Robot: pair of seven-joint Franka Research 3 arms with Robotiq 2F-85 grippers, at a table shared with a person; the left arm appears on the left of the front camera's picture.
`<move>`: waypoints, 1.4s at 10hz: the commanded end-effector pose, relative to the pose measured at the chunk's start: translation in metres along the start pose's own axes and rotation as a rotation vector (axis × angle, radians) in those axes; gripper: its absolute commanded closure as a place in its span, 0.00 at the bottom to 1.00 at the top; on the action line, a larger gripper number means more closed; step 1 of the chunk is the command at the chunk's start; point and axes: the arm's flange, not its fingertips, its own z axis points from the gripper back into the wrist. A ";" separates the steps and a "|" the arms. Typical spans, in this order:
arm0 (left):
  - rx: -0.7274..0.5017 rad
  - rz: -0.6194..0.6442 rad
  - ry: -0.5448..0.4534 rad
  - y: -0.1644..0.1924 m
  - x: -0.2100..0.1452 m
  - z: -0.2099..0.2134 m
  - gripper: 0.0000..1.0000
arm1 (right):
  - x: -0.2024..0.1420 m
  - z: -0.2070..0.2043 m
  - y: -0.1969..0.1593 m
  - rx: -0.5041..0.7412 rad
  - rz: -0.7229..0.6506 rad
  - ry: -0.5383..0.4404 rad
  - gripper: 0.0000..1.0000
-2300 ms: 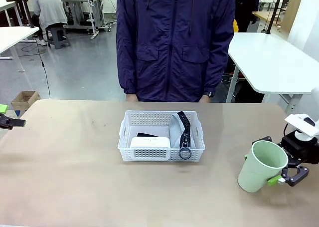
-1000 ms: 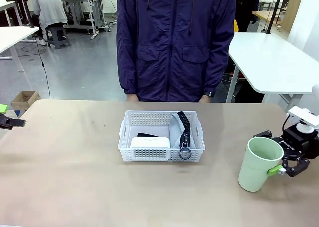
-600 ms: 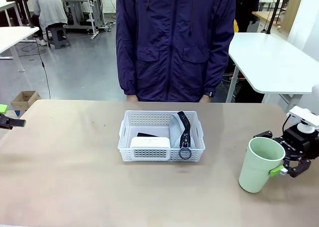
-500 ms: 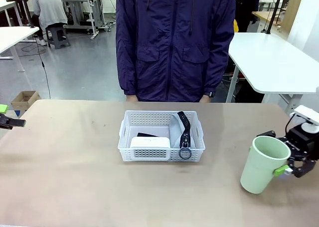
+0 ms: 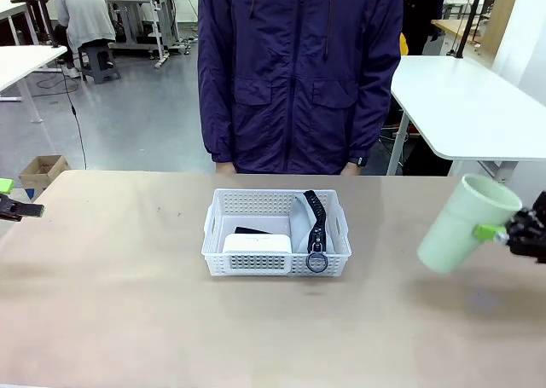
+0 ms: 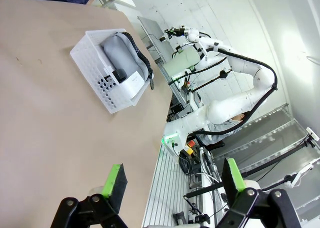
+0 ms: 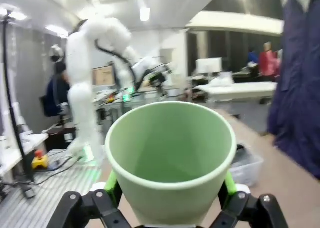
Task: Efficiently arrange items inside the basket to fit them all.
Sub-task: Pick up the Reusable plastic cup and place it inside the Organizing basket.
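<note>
My right claw (image 5: 512, 232) is clamped on the pale green tall plastic cup (image 5: 465, 223), its green pads (image 5: 490, 231) pressing opposite sides around its middle. The cup hangs tilted in the air above the right edge of the brown table (image 5: 111, 303), mouth turned up and to the right, its base pointing down toward the table's middle. The small white perforated plastic basket (image 5: 276, 233) sits at the middle of the table, toward the far edge. Inside lie a white rectangular box (image 5: 257, 243) at the near left and a grey soft case with a black zip strap (image 5: 309, 222) along the right. The cup looks light, hollow and smooth (likely slippery). I judge the wall flexes under pressure, so a gentle hold around the middle suits it. My left claw (image 6: 172, 180) stands apart and empty above the table's left edge.
</note>
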 end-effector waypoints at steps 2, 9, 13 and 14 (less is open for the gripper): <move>0.005 0.006 0.003 -0.003 -0.001 -0.003 0.00 | -0.013 -0.043 0.062 -0.067 0.083 0.122 0.16; 0.005 0.006 0.003 -0.003 -0.001 -0.003 0.00 | -0.004 -0.014 -0.011 -0.085 0.107 0.084 0.08; 0.005 0.006 0.003 -0.003 -0.001 -0.003 0.00 | 0.105 -0.173 -0.002 0.148 0.067 0.394 0.08; 0.005 0.006 0.003 -0.003 -0.001 -0.003 0.00 | 0.116 -0.219 -0.003 0.214 0.053 0.508 0.08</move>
